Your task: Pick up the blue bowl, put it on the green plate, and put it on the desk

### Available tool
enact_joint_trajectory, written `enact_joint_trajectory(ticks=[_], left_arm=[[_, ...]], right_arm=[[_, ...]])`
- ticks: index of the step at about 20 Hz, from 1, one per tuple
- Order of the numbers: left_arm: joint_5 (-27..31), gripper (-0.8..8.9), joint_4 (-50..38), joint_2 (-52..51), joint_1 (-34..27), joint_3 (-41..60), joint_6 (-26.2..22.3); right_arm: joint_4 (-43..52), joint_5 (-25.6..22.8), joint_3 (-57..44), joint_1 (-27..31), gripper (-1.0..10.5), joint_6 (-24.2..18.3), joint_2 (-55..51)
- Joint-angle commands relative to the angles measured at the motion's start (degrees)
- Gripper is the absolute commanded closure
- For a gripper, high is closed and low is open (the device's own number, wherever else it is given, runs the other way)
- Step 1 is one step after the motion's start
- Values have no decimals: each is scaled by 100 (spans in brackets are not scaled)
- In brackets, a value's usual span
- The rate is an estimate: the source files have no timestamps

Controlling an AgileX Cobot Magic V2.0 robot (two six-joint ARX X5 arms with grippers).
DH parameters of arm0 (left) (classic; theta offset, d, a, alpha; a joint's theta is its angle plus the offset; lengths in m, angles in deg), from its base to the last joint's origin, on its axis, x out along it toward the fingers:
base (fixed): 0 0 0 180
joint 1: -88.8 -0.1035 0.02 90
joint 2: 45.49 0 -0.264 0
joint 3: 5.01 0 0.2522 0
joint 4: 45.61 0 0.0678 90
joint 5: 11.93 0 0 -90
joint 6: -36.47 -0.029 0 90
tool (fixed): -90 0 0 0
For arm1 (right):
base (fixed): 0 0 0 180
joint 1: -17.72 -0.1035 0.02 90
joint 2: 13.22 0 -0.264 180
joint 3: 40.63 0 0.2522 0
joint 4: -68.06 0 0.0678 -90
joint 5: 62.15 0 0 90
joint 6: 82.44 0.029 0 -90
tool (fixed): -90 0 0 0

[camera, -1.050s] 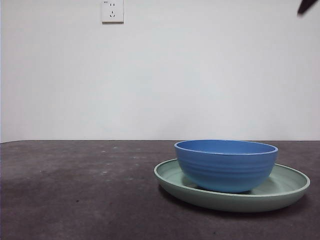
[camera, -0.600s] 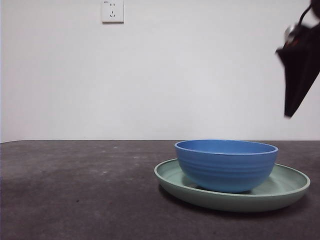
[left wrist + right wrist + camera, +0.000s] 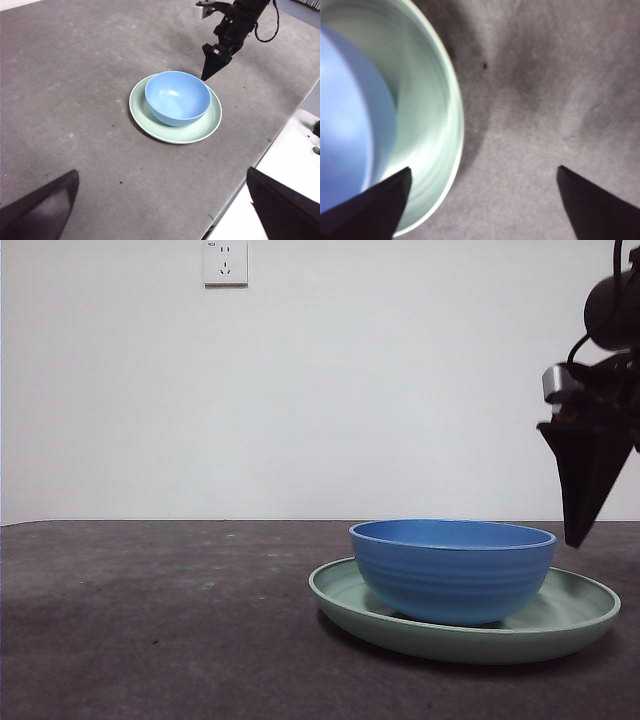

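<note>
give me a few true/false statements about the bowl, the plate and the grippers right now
1. The blue bowl sits on the green plate. True.
2. The right gripper is shut on the bowl's rim. False: its jaws are spread, low beside the plate's edge, holding nothing.
3. The left gripper hangs well back from the plate, open and empty. True.
4. The plate is stacked inside the bowl. False: the bowl is in the plate.
5. The plate lies on the desk. True.
</note>
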Motion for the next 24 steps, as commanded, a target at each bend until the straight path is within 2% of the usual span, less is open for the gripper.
enact_joint_trajectory(ticks=[1,3,6,10,15,19,24], left_arm=[[-24,247,-46,20,26,-59,-96],[-24,247,-24,20,26,-59,-96],[-24,250,92,20,26,-59,-96],[-24,250,160,20,26,-59,-94],[-24,250,219,20,26,-59,-92],[-24,250,216,20,26,-59,-94],[-24,251,214,20,26,-59,-92]], right_arm=[[107,17,85,-42,556,-66,286],[299,68,85,-70,616,-61,413],[625,378,85,-133,645,11,610],[774,411,85,-227,686,87,938],[916,468,85,-310,935,85,1084],[879,446,188,-313,935,98,1069],[114,581,979,-398,935,133,1053]])
